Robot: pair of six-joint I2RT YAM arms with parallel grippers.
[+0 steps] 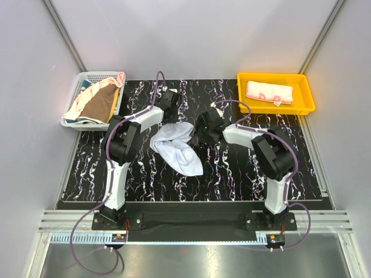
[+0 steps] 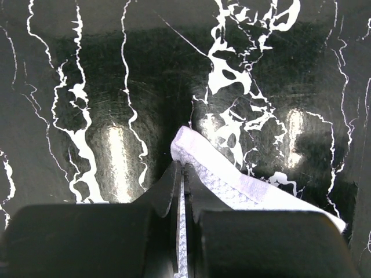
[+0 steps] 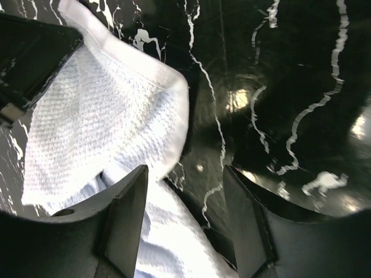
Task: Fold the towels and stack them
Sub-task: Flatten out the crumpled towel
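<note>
A white/pale blue towel lies crumpled on the black marbled mat between the arms. My left gripper is shut on its far corner; in the left wrist view the cloth is pinched between the closed jaws. My right gripper is open just right of the towel; in the right wrist view its gripper straddles the towel's edge and bare mat. A folded pink towel lies in the yellow tray. Brown, cream and teal towels fill the white basket.
The yellow tray stands at the back right and the white mesh basket at the back left. The black marbled mat covers the table. Grey walls close in both sides.
</note>
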